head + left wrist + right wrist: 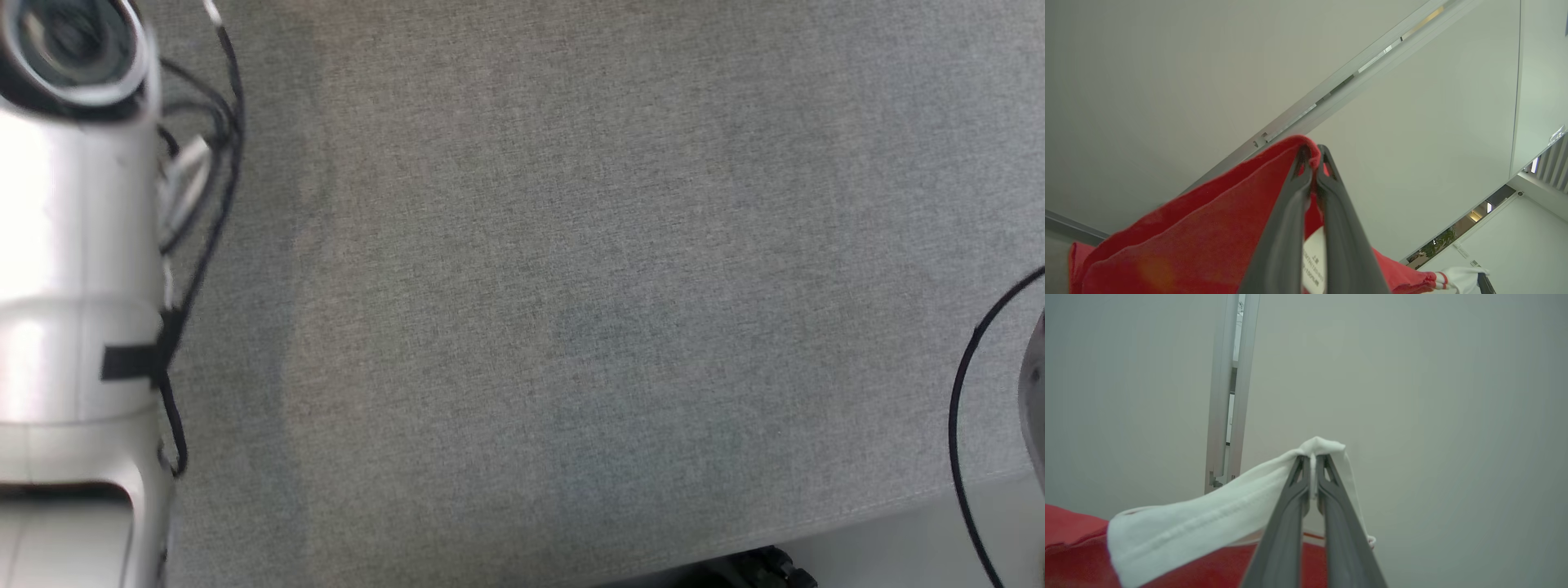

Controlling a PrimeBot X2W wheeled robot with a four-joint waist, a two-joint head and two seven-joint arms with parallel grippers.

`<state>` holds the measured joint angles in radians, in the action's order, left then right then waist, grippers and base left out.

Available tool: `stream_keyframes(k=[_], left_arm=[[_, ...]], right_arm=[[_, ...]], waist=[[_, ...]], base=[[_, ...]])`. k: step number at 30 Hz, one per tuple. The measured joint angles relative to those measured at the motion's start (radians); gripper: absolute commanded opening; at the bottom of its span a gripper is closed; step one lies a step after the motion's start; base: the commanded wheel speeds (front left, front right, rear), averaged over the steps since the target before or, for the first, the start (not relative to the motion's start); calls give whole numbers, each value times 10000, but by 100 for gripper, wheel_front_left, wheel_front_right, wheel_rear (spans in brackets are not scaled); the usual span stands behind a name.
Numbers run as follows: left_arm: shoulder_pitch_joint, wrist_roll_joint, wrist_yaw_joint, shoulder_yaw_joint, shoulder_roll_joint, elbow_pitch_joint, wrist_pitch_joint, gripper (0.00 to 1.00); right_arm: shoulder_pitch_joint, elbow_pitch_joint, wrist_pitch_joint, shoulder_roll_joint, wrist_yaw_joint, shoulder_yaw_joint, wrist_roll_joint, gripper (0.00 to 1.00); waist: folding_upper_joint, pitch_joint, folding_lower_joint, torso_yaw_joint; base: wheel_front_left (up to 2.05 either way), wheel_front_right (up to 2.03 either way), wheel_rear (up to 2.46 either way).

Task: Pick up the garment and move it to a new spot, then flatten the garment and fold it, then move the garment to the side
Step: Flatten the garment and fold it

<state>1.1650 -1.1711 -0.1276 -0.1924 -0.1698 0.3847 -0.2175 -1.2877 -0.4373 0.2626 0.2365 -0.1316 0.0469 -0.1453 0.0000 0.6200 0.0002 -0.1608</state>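
The garment (1200, 232) is red with white trim and a white label. In the left wrist view my left gripper (1314, 157) is shut on a red fold of it, raised toward the ceiling, and the cloth hangs down to the left. In the right wrist view my right gripper (1314, 457) is shut on the garment's white band (1208, 526), with red cloth (1077, 543) below it. The white end (1459, 277) also shows at the lower right of the left wrist view.
The head view looks down on a grey cloth-covered table (571, 286), its near edge at the lower right. A pale forearm (73, 286) with black cables stands at the left. A black cable (967, 392) curves at the right edge. An upright frame stands between white wall panels.
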Motion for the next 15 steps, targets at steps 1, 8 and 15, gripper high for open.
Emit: stream_keyframes(k=[1, 8, 15], left_arm=[[-581, -48, 0, -84, 23, 75, -104, 0], [-3968, -499, 0, -96, 242, -280, -424, 0], [-6820, 1486, -2, -1561, -690, -855, -441, 0]], right_arm=[[477, -107, 0, 46, 0, 150, -293, 0], [3788, 353, -102, 360, -2, -144, -2240, 0], [7590, 2669, -1776, -23, 0, -1135, -3177, 0]], waist=[[0, -33, 0, 33], [0, -709, -1, 201], [0, -1837, -2, 366]], base=[[0, 0, 0], [0, 0, 0], [0, 0, 0]])
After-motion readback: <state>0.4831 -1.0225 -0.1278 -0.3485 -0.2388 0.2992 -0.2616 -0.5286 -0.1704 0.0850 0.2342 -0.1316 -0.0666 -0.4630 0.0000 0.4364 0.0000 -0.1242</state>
